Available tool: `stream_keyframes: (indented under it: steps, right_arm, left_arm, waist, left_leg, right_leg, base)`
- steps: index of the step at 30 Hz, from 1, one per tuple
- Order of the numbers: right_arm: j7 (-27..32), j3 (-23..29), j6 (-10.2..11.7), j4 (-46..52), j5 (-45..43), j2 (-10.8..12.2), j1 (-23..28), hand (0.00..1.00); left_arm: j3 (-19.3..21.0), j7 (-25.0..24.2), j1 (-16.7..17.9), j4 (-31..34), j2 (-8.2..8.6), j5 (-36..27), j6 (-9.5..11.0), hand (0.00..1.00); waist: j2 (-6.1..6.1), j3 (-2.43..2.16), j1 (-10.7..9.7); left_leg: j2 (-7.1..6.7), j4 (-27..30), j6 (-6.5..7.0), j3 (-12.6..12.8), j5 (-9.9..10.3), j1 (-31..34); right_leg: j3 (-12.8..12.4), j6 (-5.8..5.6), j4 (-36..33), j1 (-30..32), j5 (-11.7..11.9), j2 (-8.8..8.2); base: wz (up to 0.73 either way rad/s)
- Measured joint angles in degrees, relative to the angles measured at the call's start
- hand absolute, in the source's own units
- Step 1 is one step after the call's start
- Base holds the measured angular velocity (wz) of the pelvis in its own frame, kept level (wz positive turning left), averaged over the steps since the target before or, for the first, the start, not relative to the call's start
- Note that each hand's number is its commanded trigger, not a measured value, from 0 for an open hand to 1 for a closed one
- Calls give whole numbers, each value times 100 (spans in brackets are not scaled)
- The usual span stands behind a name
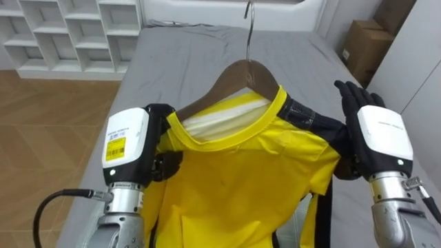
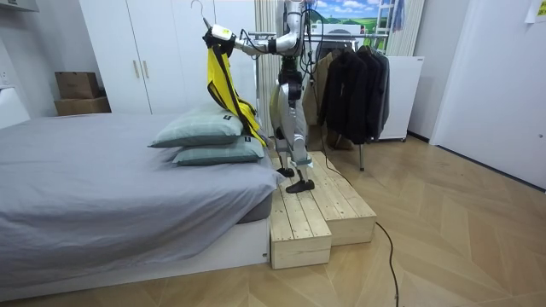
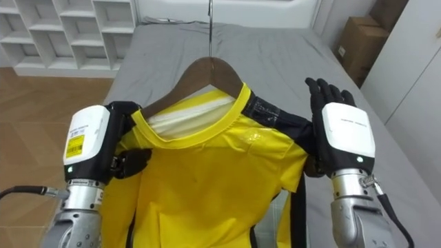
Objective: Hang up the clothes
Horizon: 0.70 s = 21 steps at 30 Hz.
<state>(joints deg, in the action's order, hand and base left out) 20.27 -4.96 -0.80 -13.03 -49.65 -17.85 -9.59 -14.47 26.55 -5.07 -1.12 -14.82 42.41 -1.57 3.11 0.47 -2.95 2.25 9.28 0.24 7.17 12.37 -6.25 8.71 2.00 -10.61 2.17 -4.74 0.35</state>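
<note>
The robot is standing on a wooden platform [image 2: 311,213] at the foot of a grey bed [image 1: 179,62], holding a yellow shirt [image 1: 241,179] up in front of itself with its 2 hands.

The shirt is hanging on a wooden hanger [image 1: 238,74]. The hanger's metal hook [image 1: 249,21] is rising above and between the fingers of the 2 hands.

The left hand [image 1: 127,145] is sitting at the shirt's left shoulder with its back to the camera. Its dark fingers [image 1: 165,165] are curling in and gripping the yellow cloth at that shoulder.

The right hand [image 1: 382,134] is resting against the shirt's black-trimmed right shoulder. Its fingers [image 1: 351,96] are pointing straight up, released, and its palm is lying along the end of the sleeve.

The yellow collar is lying between the 2 sets of fingers, and the rest of the shirt is draping down below them.

Beyond the left fingers, white shelves [image 1: 69,34] are standing past the bed's edge. Beyond the right fingertips a cardboard box [image 1: 365,45] is sitting by the wall.

In the room view, 2 pillows [image 2: 200,132] are lying under the hanging shirt, and dark jackets [image 2: 354,81] are hanging on a rail behind the robot.
</note>
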Motion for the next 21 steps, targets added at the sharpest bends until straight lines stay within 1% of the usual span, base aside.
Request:
stream_keyframes:
  steps: [3, 5, 9, 12, 18, 21]
  right_arm:
    - [0, 2, -3, 1, 72, 0, -34, 0]
    - [0, 3, -15, 33, 75, 0, -36, 0]
    - [1, 2, -41, 47, 76, 0, -36, 0]
    - [1, 1, -50, 47, 91, 1, -37, 0]
    - [1, 0, -75, 47, 232, 1, -37, 0]
    - [1, -18, -148, 47, 270, 8, -40, 0]
  left_arm:
    - [-9, -25, 0, 67, 3, 48, -28, 100]
    - [-22, -39, 0, 203, 6, 175, -102, 100]
    - [-28, -46, 0, 279, 10, 328, -109, 100]
    - [-51, -46, 0, 279, 20, 328, -142, 100]
    - [-151, -45, 0, 345, 32, 329, -313, 100]
    - [-204, -46, 0, 345, 50, 323, -334, 100]
  waist:
    - [1, 0, -8]
    - [1, -1, -6]
    - [0, -2, -5]
    - [-1, -2, -5]
    - [-8, -7, -7]
    - [-10, -8, -8]
  left_leg:
    - [0, 0, 0, 1, 0, 7]
    - [1, 0, 0, 1, 0, 9]
    - [2, 0, 0, 1, 0, 8]
    - [2, 0, 0, 1, 0, 16]
    - [2, 0, 0, 1, 0, 18]
    - [5, 0, 0, 1, 0, 12]
  right_leg:
    - [9, -1, 13, 1, -1, 0]
    - [40, -1, 19, 1, -1, 0]
    - [58, -1, 21, 1, -1, -2]
    - [71, -2, 21, 1, -1, -8]
    - [72, -2, 14, 1, 0, -8]
    - [80, -1, -4, -3, 0, -11]
  base:
    - [0]
    - [0]
    - [0]
    - [0]
    - [0]
    - [0]
